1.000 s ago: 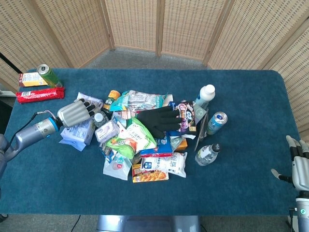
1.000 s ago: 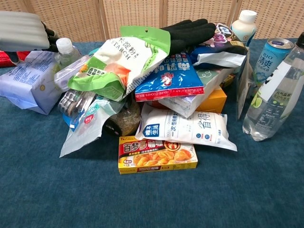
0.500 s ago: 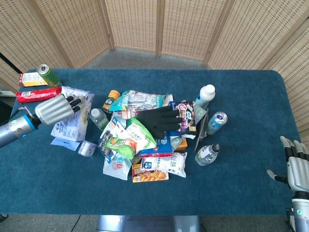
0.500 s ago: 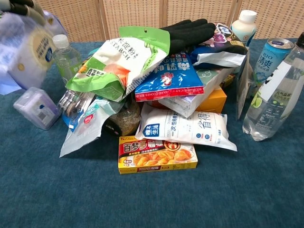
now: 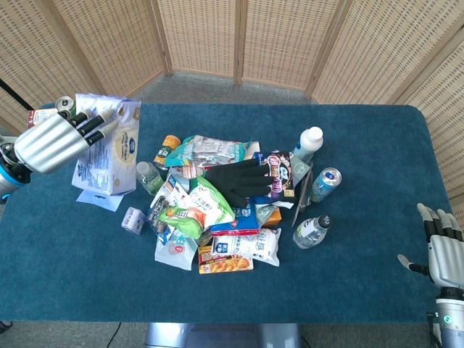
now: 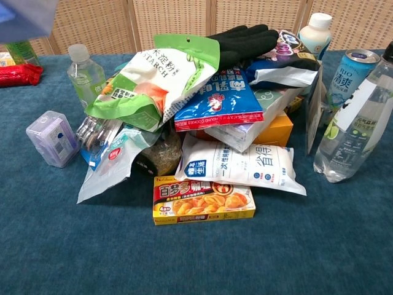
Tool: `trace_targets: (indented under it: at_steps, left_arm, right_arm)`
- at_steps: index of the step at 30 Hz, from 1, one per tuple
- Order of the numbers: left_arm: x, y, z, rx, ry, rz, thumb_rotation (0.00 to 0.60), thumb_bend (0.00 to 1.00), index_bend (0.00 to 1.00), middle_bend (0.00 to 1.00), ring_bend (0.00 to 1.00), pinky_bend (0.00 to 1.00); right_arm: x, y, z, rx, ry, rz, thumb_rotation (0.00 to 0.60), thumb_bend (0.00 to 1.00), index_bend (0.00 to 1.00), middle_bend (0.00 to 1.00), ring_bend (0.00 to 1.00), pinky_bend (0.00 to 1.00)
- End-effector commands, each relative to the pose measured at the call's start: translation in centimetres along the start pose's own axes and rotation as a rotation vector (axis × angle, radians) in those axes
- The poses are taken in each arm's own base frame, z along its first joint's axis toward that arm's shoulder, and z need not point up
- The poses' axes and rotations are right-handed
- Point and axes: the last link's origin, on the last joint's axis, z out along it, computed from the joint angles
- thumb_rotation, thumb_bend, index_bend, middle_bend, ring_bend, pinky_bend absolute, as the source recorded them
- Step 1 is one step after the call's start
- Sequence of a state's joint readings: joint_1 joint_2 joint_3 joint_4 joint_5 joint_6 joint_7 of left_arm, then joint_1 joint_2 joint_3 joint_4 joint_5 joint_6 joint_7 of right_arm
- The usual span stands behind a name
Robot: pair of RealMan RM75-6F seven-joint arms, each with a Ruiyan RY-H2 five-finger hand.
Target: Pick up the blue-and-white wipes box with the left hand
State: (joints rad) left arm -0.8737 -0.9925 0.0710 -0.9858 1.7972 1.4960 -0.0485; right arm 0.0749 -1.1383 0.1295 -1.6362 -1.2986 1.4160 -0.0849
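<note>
My left hand (image 5: 54,138) grips the blue-and-white wipes pack (image 5: 107,156) by its top and holds it in the air above the table's left side. The pack hangs down from the fingers, its printed face toward the head camera. In the chest view only a blurred corner of the pack (image 6: 27,13) shows at the top left; the left hand is out of that frame. My right hand (image 5: 444,250) hangs off the table's front right corner with its fingers apart and nothing in it.
A heap of snack bags, boxes and a black glove (image 5: 235,180) fills the table's middle. A small lilac box (image 5: 133,220) and a clear bottle (image 5: 148,175) stand at its left. Cans and bottles (image 5: 325,183) stand at its right. A red pack (image 6: 18,74) lies far left.
The left hand has risen, lifting the wipes pack clear of the pile. The lilac box dropped to the table. The right hand barely moved.
</note>
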Motion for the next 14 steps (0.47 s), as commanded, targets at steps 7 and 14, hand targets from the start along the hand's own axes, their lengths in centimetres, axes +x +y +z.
trace_targets:
  at_steps: [7, 14]
  left_arm:
    - [3.06, -0.87, 1.37, 0.075, 0.062, 0.001, 0.600, 0.10, 1.00, 0.95, 0.95, 0.92]
    - [2.64, -0.40, 1.58, 0.082, 0.062, -0.007, 0.600, 0.10, 1.00, 0.94, 0.95, 0.92]
  right_arm:
    - [-0.05, -0.01, -0.02, 0.003, -0.006, 0.000, 0.600, 0.00, 0.00, 0.00, 0.00, 0.00]
    - [0.02, -0.05, 0.05, 0.004, -0.002, 0.002, 0.600, 0.00, 0.00, 0.00, 0.00, 0.00]
